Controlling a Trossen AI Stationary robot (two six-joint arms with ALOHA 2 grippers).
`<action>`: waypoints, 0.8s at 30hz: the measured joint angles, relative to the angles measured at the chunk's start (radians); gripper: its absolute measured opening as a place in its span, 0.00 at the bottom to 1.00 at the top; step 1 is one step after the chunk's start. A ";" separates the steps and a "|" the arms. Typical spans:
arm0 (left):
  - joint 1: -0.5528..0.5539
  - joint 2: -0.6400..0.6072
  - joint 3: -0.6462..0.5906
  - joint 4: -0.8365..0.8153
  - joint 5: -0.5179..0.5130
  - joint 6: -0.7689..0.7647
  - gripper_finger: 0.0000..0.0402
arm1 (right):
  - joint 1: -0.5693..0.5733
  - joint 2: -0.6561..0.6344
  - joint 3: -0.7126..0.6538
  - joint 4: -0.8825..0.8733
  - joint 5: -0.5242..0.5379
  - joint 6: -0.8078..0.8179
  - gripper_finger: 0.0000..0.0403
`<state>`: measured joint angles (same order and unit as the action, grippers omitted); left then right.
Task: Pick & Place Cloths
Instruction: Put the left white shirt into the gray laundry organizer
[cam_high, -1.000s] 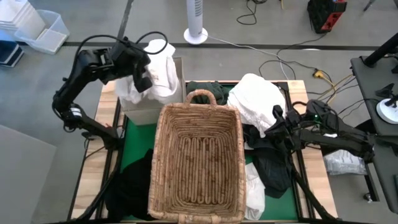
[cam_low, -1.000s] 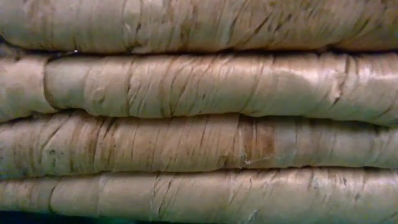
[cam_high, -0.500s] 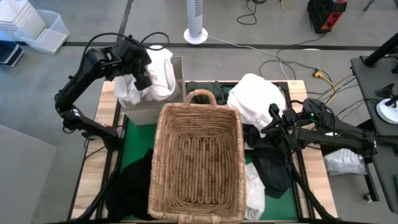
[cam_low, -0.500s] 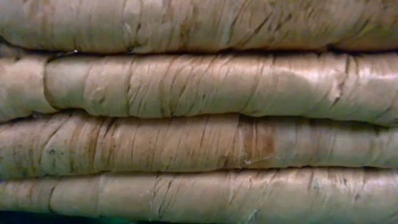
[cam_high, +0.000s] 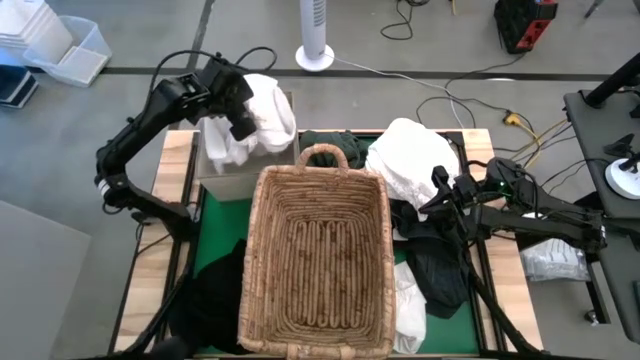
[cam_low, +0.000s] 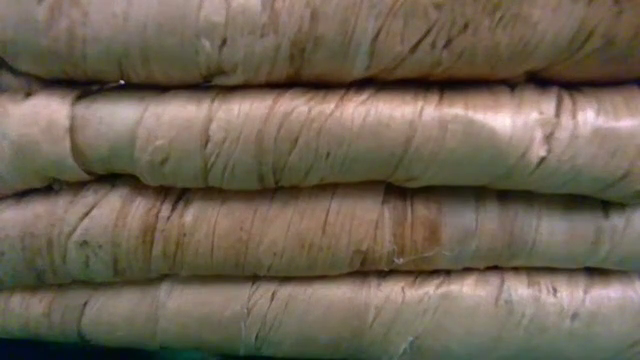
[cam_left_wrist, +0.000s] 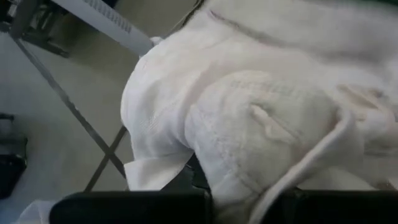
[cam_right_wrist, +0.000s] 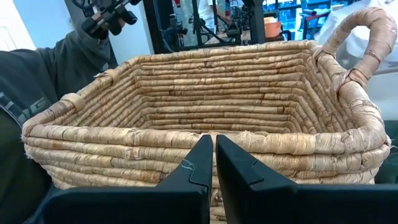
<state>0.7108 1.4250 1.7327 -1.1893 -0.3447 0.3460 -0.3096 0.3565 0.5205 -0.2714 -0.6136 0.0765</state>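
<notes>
white cloth (cam_high: 262, 118) gripped by left gripper (cam_high: 238, 112).

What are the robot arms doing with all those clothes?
The left gripper is holding up a white cloth at the table's far left corner, beside the wicker basket, which has nothing in it. The right gripper waits shut by the basket's right side, next to a pile of white and dark cloths.

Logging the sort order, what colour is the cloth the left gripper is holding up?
White. The cloth in the left gripper shows best in the left wrist view.
</notes>
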 joint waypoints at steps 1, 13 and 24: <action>0.003 0.005 -0.002 0.002 -0.001 -0.001 0.00 | 0.000 0.000 0.000 0.000 0.000 0.000 0.03; 0.022 0.028 -0.008 -0.067 0.023 0.004 0.00 | 0.000 0.000 -0.002 -0.010 0.000 0.000 0.03; 0.033 0.026 -0.147 -0.094 0.023 -0.009 0.00 | 0.000 0.000 -0.002 -0.010 0.001 -0.002 0.03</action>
<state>0.7434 1.4506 1.5859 -1.2835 -0.3218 0.3374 -0.3096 0.3565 0.5182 -0.2815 -0.6128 0.0742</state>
